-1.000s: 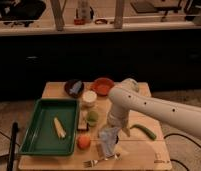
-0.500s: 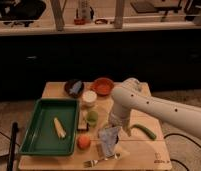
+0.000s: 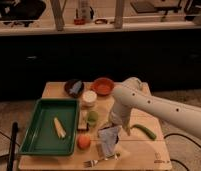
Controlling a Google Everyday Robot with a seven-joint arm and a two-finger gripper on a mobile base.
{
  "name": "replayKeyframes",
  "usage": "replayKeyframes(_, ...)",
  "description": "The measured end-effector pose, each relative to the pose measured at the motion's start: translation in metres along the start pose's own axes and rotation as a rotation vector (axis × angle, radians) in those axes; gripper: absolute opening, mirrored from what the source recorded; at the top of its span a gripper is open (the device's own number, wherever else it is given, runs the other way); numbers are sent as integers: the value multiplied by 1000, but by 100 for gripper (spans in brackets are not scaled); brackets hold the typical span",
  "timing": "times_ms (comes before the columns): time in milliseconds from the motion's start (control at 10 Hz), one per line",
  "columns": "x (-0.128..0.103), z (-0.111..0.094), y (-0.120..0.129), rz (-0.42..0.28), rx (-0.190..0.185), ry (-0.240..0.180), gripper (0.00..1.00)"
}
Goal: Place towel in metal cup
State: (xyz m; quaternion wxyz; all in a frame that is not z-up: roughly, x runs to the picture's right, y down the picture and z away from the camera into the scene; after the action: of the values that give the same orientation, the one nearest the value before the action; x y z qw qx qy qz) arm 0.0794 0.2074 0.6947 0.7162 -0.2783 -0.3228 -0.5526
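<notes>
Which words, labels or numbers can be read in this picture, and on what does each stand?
No text can be read.
Small dark mark on the corner of the table: too blurred to read.
Bottle on the back counter: label too blurred.
The gripper, just above the towel, bears no text.

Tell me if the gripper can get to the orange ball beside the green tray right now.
Probably yes: the gripper is close beside the orange ball, above the table, with only the towel between them.
</notes>
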Motion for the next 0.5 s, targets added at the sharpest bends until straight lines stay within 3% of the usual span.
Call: replayKeyframes(500,1,-2,-4,-12,0,-8,80)
